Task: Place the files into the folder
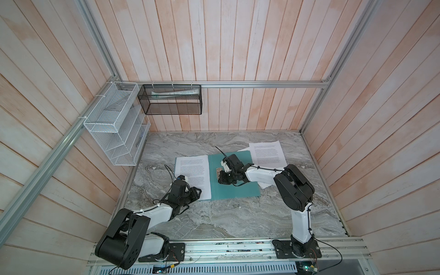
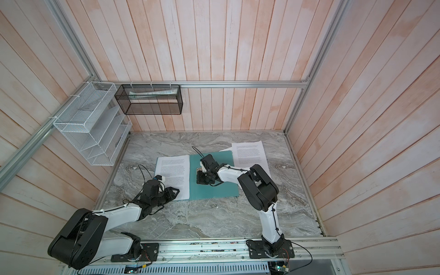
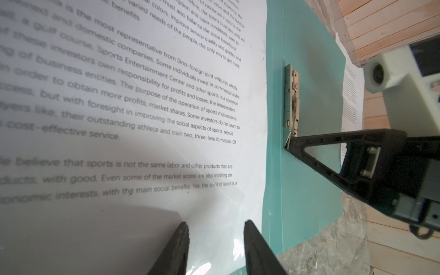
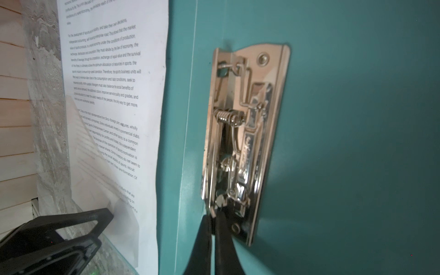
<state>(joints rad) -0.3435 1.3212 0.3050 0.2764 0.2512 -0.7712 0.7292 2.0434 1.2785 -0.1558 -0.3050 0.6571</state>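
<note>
The teal folder lies open on the marble table. One printed sheet of the files covers its left half. My left gripper is open, its two tips spread on the near corner of that sheet. The silver clip on the folder's right half stands with its plate raised. My right gripper is shut on the clip's near end. More of the files lie at the back right, partly under the folder's edge and my right arm.
A white wire rack hangs on the left wall. Beside it on the back rail, a black mesh basket holds a rolled paper. Wooden walls close in three sides of the table.
</note>
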